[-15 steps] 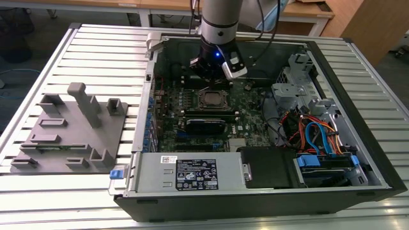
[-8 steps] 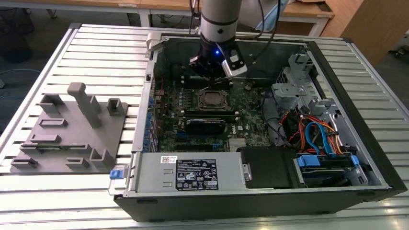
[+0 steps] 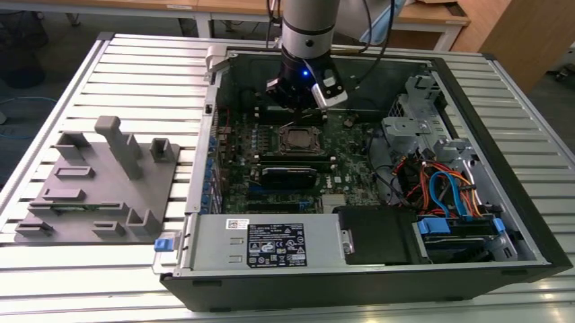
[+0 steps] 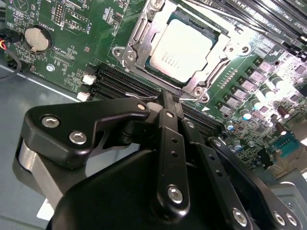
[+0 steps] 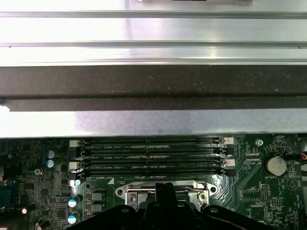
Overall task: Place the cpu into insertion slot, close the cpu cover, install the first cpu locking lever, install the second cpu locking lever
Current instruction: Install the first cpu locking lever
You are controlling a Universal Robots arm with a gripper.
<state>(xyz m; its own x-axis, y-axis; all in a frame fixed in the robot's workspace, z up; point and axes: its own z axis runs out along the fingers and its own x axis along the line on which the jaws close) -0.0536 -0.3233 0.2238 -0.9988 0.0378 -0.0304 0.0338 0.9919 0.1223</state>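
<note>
The cpu (image 4: 180,44), a silvery square chip, lies in the insertion slot (image 3: 297,139) on the green board. The cpu cover (image 4: 138,45), a thin silver frame, lies flat around it, and the chip's top shows through its window. A thin metal lever rod (image 4: 216,20) runs along one side of the socket. My gripper (image 3: 297,116) hangs just above the socket's edge that faces the memory slots. Its black fingers are shut together in both wrist views, at the gripper (image 4: 165,97) and the gripper (image 5: 165,190), with nothing seen between them. The socket's rim (image 5: 132,194) sits right below the tips.
Long black memory slots (image 5: 151,155) lie beside the socket, and a coin battery (image 4: 37,39) sits nearby. The open computer case holds a grey power supply box (image 3: 269,245) at the front and bundled cables (image 3: 440,188) on the exterior view's right. A grey fixture (image 3: 99,182) stands on the slatted table at the exterior view's left.
</note>
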